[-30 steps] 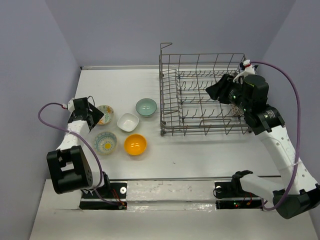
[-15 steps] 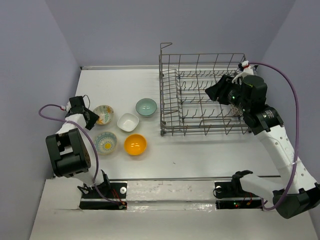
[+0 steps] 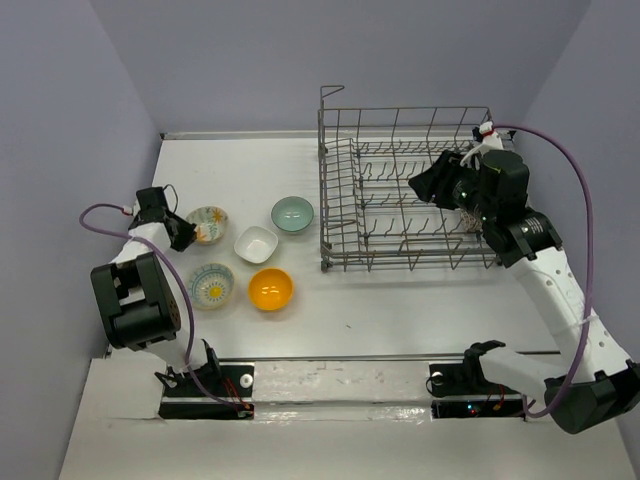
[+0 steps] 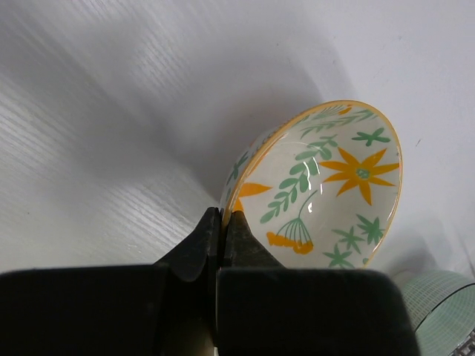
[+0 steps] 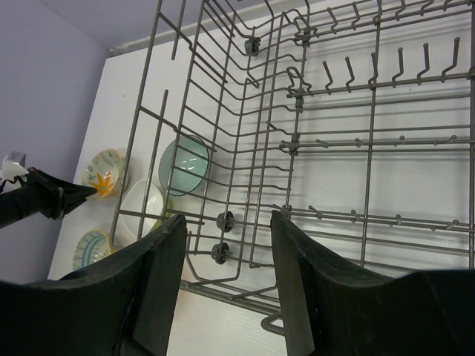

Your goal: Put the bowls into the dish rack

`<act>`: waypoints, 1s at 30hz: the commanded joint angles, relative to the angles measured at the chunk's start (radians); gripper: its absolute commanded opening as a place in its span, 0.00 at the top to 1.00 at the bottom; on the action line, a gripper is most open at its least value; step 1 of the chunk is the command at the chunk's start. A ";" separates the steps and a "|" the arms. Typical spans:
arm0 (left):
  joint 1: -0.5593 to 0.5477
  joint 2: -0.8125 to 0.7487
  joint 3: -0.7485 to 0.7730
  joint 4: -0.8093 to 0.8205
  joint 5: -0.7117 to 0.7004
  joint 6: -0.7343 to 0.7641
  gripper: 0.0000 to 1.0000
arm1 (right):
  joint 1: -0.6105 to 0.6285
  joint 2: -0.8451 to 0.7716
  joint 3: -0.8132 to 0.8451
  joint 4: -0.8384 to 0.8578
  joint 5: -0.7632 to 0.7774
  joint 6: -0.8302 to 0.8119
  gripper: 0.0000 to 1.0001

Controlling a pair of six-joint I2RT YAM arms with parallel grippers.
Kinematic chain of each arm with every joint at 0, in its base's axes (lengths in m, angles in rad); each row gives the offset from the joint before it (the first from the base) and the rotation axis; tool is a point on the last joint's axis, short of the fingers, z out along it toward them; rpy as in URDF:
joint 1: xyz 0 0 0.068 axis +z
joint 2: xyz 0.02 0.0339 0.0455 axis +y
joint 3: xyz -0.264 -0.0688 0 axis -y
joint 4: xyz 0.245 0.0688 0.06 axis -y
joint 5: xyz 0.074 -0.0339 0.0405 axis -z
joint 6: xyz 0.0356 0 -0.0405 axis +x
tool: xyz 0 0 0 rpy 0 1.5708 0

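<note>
Bowl pickup: left tool point(image 4: 221, 222), open a second ago, now clenched on the left rim of the flowered bowl point(image 4: 326, 185).
Left arm has folded back at the left edge of the table point(image 3: 400, 310), forearm low and reaching forward to that bowl. To its right, standing on the table: blue-rimmed bowl point(image 3: 212, 285), white bowl point(image 3: 256, 244), orange bowl point(image 3: 270, 288), teal bowl point(image 3: 292, 212). Right arm raised, barely shifted; right tool point(image 5: 228, 222) released, fingers apart and empty, over the right end of the dish rack point(image 3: 400, 190).
</note>
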 commanded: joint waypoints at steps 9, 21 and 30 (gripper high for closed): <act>-0.114 -0.241 0.258 -0.062 0.088 0.069 1.00 | 0.008 0.043 0.064 0.048 -0.037 0.013 0.46; -0.540 -0.236 0.757 -0.264 -0.125 0.237 1.00 | 0.043 0.150 0.212 0.042 -0.107 0.041 0.46; -0.842 -0.103 0.955 -0.370 -0.304 0.293 1.00 | 0.155 0.204 0.329 0.009 -0.005 0.027 0.47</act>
